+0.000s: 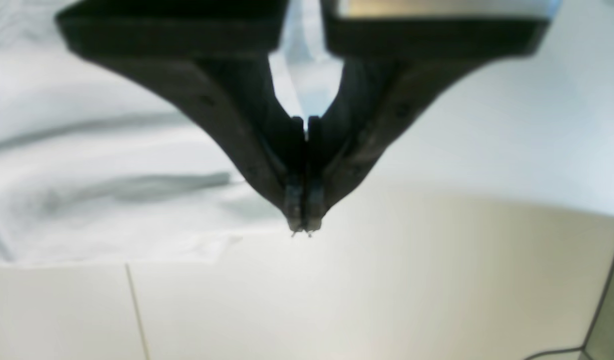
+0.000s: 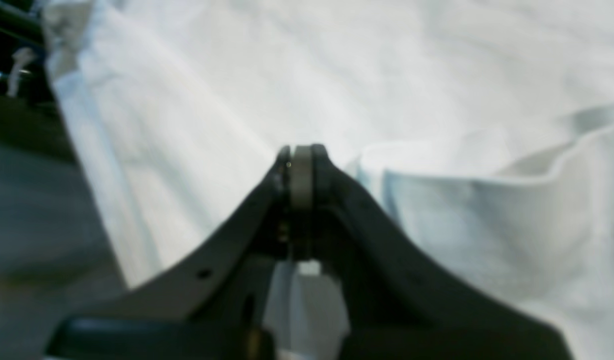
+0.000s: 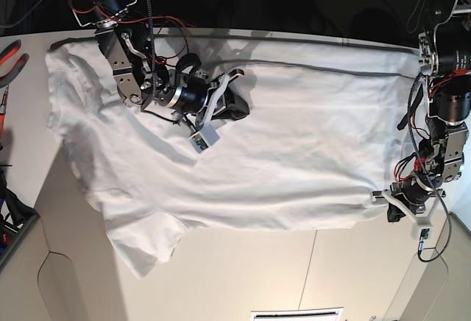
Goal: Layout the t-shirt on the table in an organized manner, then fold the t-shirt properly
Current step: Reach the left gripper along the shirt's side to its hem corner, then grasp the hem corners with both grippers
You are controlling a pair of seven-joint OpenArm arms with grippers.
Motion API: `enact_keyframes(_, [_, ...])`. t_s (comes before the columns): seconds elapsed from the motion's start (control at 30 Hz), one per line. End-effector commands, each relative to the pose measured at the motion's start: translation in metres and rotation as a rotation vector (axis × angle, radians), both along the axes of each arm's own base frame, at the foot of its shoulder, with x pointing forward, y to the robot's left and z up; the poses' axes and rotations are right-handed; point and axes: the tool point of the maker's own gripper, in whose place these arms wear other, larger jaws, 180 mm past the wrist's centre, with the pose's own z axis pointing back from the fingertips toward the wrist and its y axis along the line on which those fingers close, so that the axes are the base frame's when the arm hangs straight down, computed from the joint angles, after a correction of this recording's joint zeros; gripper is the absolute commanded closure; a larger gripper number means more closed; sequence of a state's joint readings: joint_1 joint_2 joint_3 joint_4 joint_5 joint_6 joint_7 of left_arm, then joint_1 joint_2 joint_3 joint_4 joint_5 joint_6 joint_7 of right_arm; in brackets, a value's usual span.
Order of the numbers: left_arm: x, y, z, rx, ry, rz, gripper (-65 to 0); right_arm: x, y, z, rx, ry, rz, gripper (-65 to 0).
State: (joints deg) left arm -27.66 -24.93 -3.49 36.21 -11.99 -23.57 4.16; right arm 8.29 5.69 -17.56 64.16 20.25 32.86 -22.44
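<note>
The white t-shirt (image 3: 294, 137) lies spread and wrinkled across the off-white table (image 3: 243, 277), with its sleeves at the left and its hem at the right. My left gripper (image 3: 384, 198) is at the lower right hem corner. In the left wrist view its jaws are shut, and the tips of the left gripper (image 1: 302, 231) sit right on the t-shirt (image 1: 112, 150) edge where the bare table (image 1: 387, 290) begins. My right gripper (image 3: 239, 96) is over the shirt's upper middle. In the right wrist view the right gripper (image 2: 302, 148) is shut, and a raised fold of the t-shirt (image 2: 437, 210) starts at its tips.
Red-handled pliers (image 3: 11, 52) lie at the table's left edge. Cables (image 3: 169, 23) hang behind the left-hand arm. A rounded cut-out (image 3: 44, 284) marks the front left edge. A thin seam (image 3: 313, 262) crosses the bare front of the table.
</note>
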Motion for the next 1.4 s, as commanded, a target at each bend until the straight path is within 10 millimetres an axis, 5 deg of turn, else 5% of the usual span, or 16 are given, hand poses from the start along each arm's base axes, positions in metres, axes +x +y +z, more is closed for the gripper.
enact_keyframes(0.0, [0.017, 0.008, 0.03, 0.005, -0.088, 0.005, 0.0, 0.031, -0.003, 0.029, 0.036, -0.093, -0.035, 0.0])
enact_keyframes(0.17, [0.016, -0.014, 0.031, -0.047, -0.093, -0.099, 0.0, 0.086, -0.028, 0.088, 0.051, -0.274, -0.12, -9.0])
enact_keyframes(0.37, [0.016, -0.028, 0.033, -0.103, -0.107, -0.142, 0.0, 0.144, -0.088, 0.135, 0.014, -0.406, -0.292, -11.1])
enact_keyframes(0.5, [0.016, -0.038, 0.033, -0.124, -0.108, -0.169, -17.6, 0.167, -0.139, 0.152, -0.044, -0.459, -0.436, -11.1])
enact_keyframes(0.57, [0.016, -0.041, 0.032, -0.13, -0.108, -0.172, -18.4, 0.174, -0.167, 0.157, -0.063, -0.476, -0.533, -11.9])
enact_keyframes(0.77, [0.018, -0.06, 0.026, -0.161, -0.107, -0.187, -18.4, 0.173, -0.255, 0.137, -0.209, -0.415, -0.807, -36.9])
enact_keyframes(0.97, [0.021, -0.094, 0.021, -0.215, -0.11, -0.214, -18.4, 0.155, -0.306, 0.083, -0.292, -0.296, -0.858, -39.6])
enact_keyframes(1.17, [0.023, -0.119, 0.017, -0.256, -0.112, -0.235, -18.4, 0.149, -0.309, 0.04, -0.238, -0.163, -0.876, -39.6])
enact_keyframes(1.37, [0.023, -0.129, 0.016, -0.27, -0.111, -0.243, -18.4, 0.172, -0.292, 0.045, -0.135, -0.124, -0.845, -39.6])
